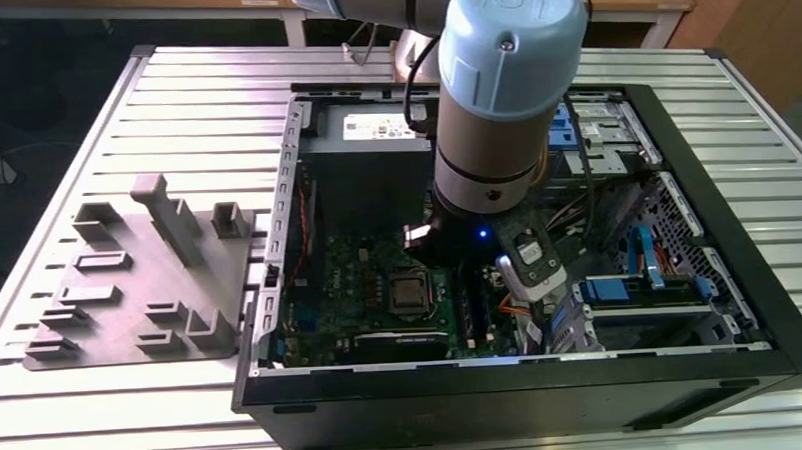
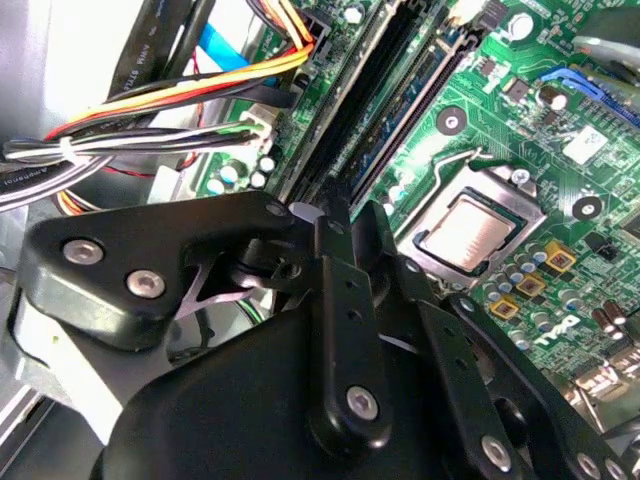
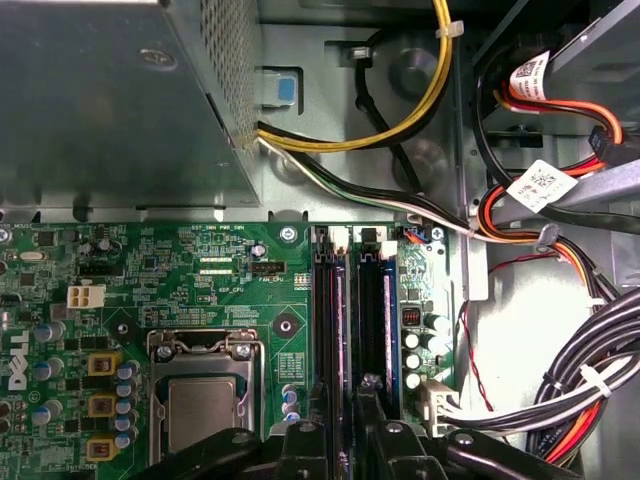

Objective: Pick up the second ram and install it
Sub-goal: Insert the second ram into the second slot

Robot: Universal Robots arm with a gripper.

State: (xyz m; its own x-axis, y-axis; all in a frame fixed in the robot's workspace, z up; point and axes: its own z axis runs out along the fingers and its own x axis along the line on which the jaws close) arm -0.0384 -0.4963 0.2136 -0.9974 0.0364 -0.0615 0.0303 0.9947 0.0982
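Arm is down inside the open black computer case (image 1: 514, 406), over the green motherboard (image 3: 200, 260). Black two-finger gripper (image 2: 335, 210) sits about midway along the two long black memory slots, jaws drawn narrow. They look pinched on the top edge of the second ram (image 3: 332, 330), the thin dark stick standing edge-up in the slot nearer the silver processor socket (image 3: 205, 405). Can't tell whether it's fully seated.

Grey plastic fixture block (image 1: 136, 284) sits on the slatted metal table (image 1: 104, 115) at the exterior view's left, with no sticks in it.

Risks, as I judge them:
- The grip is near the middle, but uneven pressing could still tilt the stick and jam it.
- A notch mismatch would load the slot.
- The orange, black and white cable bundle (image 2: 150, 110) lies just beside the slots and could snag.
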